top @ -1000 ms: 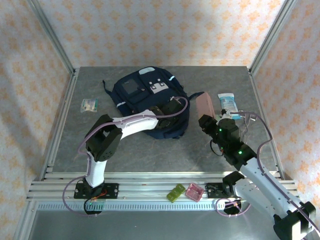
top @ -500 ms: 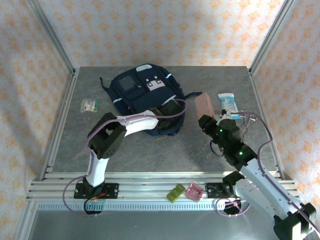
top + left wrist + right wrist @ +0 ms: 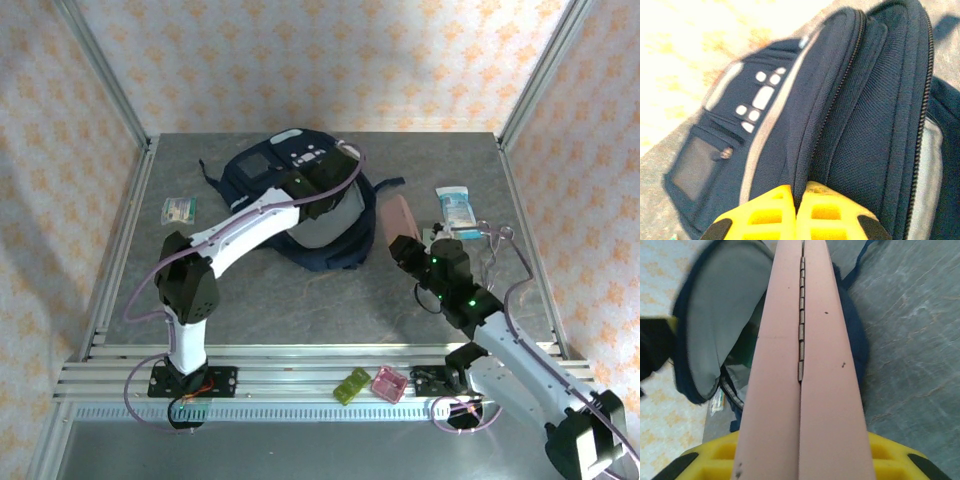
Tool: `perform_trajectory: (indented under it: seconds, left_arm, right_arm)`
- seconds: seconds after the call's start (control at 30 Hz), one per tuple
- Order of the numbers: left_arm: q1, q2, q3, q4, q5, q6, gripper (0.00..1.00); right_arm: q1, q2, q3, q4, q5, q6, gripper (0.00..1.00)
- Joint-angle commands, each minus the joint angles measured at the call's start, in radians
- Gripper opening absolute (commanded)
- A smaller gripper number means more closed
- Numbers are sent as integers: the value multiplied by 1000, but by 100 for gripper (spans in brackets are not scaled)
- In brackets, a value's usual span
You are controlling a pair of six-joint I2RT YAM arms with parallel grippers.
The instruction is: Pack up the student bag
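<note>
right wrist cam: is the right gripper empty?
No: the right gripper is clamped on a pink hinged case, which points toward the open student bag.

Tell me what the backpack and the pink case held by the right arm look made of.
Student bag: navy woven fabric, likely nylon or polyester; coarse weave and zip teeth show in the left wrist view. Its lining looks smooth and grey. Pink case: hard matte shell, plastic or coated metal, unclear; a metal-looking hinge runs along its spine.
</note>
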Motion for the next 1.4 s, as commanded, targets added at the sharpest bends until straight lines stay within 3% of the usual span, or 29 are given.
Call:
perform_trajectory:
  seconds: [0.0,0.33,0.83,0.93,1.03,1.13,1.37]
  left_arm:
    - [-15,-57,82,-12,-82,50,0]
    - [-12,-96,101,47,-129,55,0]
    - [-41,-193,14,106,-79,32,0]
    - [-49,-200,-1,106,-73,21,0]
    - [-52,-203,-23,117,-64,10,0]
    - [-54,-205,-44,124,-50,-9,0]
    - [-53,-192,-59,130,-39,-43,0]
  right_arm:
    - [-3,37,0,188,-113,8,27]
    - [2,462,140,506,-365,80,26]
    - [-5,1114,594,731,-440,226,27]
    - [-7,1207,700,675,-431,238,32]
    - [-10,1269,782,536,-400,204,50]
    - [-14,1247,775,420,-354,168,57]
    - [-28,1115,714,145,-212,72,63]
